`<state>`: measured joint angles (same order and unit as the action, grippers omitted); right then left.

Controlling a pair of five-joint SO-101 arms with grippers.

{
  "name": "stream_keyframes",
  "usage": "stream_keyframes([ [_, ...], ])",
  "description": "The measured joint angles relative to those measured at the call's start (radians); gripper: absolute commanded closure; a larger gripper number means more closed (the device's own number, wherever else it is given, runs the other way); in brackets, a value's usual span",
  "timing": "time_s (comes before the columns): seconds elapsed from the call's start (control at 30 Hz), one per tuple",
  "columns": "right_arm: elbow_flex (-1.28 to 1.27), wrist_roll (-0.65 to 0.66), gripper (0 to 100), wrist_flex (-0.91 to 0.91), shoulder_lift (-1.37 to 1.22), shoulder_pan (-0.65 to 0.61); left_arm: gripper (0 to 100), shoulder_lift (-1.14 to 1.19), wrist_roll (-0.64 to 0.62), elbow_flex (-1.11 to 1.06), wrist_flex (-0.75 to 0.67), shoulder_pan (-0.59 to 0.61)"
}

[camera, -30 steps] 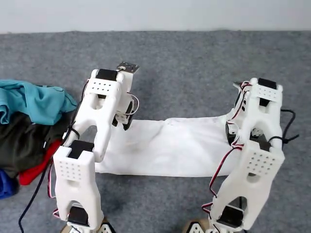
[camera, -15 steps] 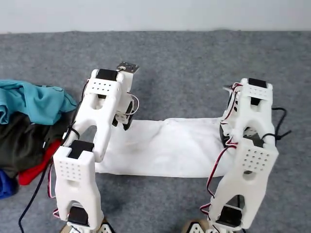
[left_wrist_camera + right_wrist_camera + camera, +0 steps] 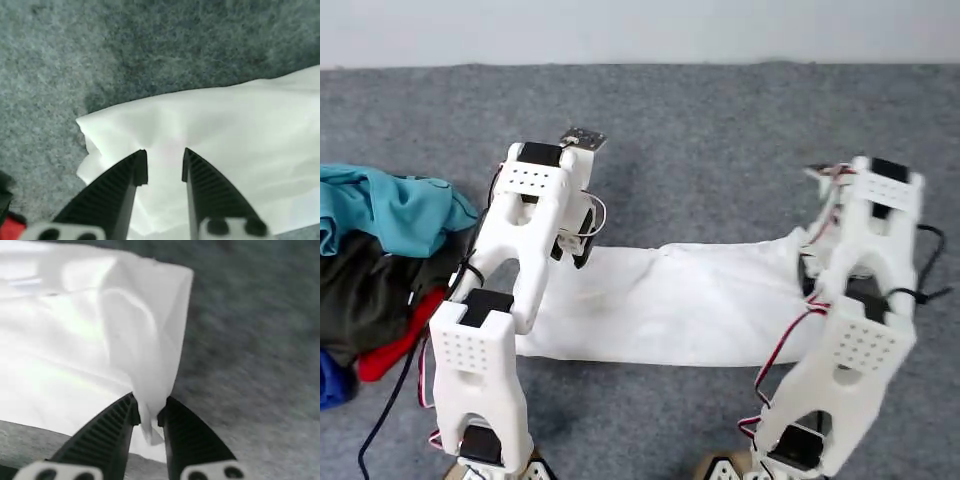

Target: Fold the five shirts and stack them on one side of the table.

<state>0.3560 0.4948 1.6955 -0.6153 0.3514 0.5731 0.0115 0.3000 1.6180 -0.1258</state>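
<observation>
Nearest us, the bases of both white arms (image 3: pixel 480 380) are cut off by the edge of the high view. Beyond them the white shirt (image 3: pixel 670 305) lies folded into a long band on the grey desk (image 3: pixel 720 130), spanning from one arm to the other.

The left end effector (image 3: pixel 164 161) has its fingers apart, with the tips set on the white shirt close to one corner. In the high view its own arm hides only part of it. The right end effector (image 3: pixel 149 415) is clamped on a fold at the shirt's other end, and the cloth is drawn into a ridge there.

At the desk's left side sits a crumpled heap. It holds a blue shirt (image 3: pixel 330 380) cut off by the frame, a red shirt (image 3: pixel 395 350), a dark shirt (image 3: pixel 370 290) that is possibly olive, and farthest a teal shirt (image 3: pixel 390 205).
</observation>
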Motion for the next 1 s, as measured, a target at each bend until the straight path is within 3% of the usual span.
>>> stream_keyframes([
  [0.27,-0.002,0.035,98.8,-0.094,0.011,0.164,87,0.0,0.0,0.0,0.0,0.0],
  [0.47,0.008,0.038,98.8,-0.149,0.011,0.209,87,0.0,0.0,0.0,-0.002,0.0],
  [0.7,0.094,0.037,98.8,-0.025,0.011,0.195,87,0.0,0.0,0.0,-0.002,0.0],
  [1.0,0.103,0.011,98.8,0.055,0.069,0.005,87,0.0,0.0,0.0,-0.002,0.037],
])
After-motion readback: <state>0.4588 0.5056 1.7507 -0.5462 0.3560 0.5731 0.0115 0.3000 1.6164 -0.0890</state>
